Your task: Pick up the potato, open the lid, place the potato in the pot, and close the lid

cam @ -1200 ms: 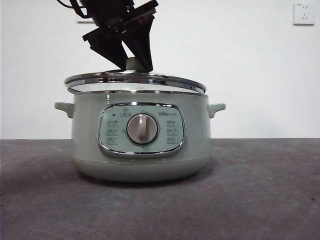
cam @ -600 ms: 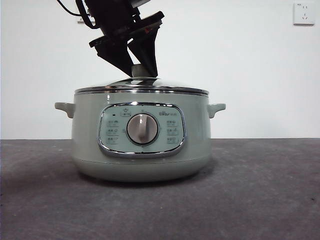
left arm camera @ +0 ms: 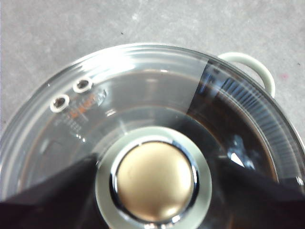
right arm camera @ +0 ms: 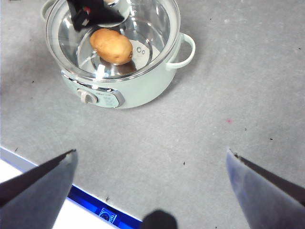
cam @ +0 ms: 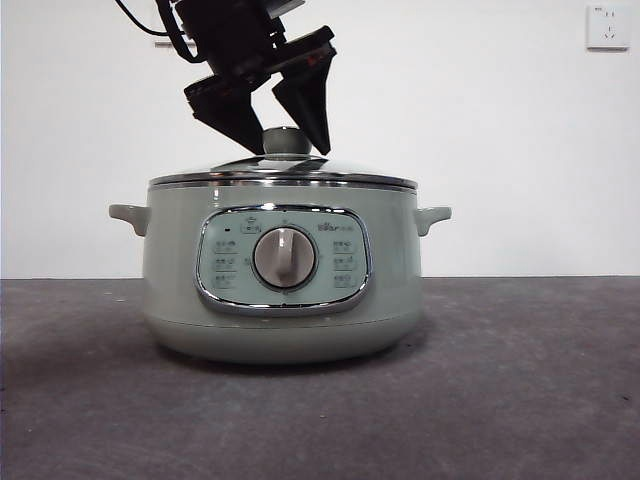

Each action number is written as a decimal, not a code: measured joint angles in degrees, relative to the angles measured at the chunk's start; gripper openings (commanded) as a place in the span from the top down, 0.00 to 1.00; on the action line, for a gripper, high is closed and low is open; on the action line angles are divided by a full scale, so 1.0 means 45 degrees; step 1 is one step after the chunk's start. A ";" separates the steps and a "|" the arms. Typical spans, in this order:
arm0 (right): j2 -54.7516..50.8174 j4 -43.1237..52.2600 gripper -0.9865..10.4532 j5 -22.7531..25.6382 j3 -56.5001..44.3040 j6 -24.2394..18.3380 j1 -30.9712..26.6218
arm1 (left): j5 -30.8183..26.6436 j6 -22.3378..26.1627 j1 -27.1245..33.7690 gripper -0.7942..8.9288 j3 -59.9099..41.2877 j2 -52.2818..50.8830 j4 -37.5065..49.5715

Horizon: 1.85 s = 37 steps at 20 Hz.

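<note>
Sitting flush on the pot [cam: 280, 300] rim, the lid [cam: 283, 172] knob stands between the left end effector's [cam: 283, 140] parted jaws.

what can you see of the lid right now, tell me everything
The lid is round clear glass with a shiny chrome rim and two small metal-ringed vent holes. At its centre stands a pale sage-green knob with a metal cap that looks golden in the left wrist view. It sits flat and closed on the pot, and the potato shows through the glass. The left gripper is right at the knob, its jaws spread to either side of it, not clamping it.
</note>
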 measured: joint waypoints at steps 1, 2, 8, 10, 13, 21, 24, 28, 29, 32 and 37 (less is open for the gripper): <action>0.0000 0.0000 0.25 0.0000 0.0000 0.0000 0.0000 | -0.0005 0.0000 0.0000 0.23 0.0087 0.0000 -0.0219; 0.0000 0.0000 0.25 0.0000 0.0000 0.0000 0.0000 | 0.0000 0.0049 0.0000 0.23 0.0204 -0.0005 -0.0355; 0.0000 0.0000 0.25 0.0000 0.0000 -0.0005 0.0000 | 0.0408 -0.0432 -0.0058 0.23 0.0831 -0.1613 -0.1972; 0.0000 0.0000 0.25 0.0000 0.0000 -0.0005 0.0000 | 0.0437 -0.0568 -0.0092 0.24 0.0860 -0.2569 -0.2783; 0.0000 0.0000 0.26 0.0000 0.0000 -0.0063 0.0000 | 0.0427 -0.0704 -0.0155 0.34 0.0874 -0.3910 -0.4216; 0.0117 0.0000 0.92 -0.0238 0.0000 -0.1219 0.0000 | 0.0393 -0.0753 -0.0165 0.93 0.0894 -0.5780 -0.7771; 0.0180 0.0000 0.92 -0.0238 -0.0010 -0.1302 0.0000 | 0.0393 -0.0753 -0.0165 0.93 0.0894 -0.6154 -0.7946; 0.0180 0.0000 0.91 -0.0238 -0.0010 -0.1302 0.0000 | 0.0413 -0.0806 -0.0170 0.92 0.0894 -0.6475 -0.8058; 0.0180 0.0000 0.91 -0.0233 -0.0010 -0.1316 0.0000 | 0.0437 -0.0811 -0.0165 0.92 0.0894 -0.6479 -0.8136; 0.0180 0.0000 0.91 -0.0233 -0.0010 -0.1360 0.0000 | 0.0427 -0.0845 -0.0170 0.92 0.0894 -0.6475 -0.7995; 0.0180 0.0000 0.91 -0.0238 -0.0010 -0.1394 0.0000 | 0.0583 -0.0850 -0.0408 0.92 0.0894 -0.6285 -0.6620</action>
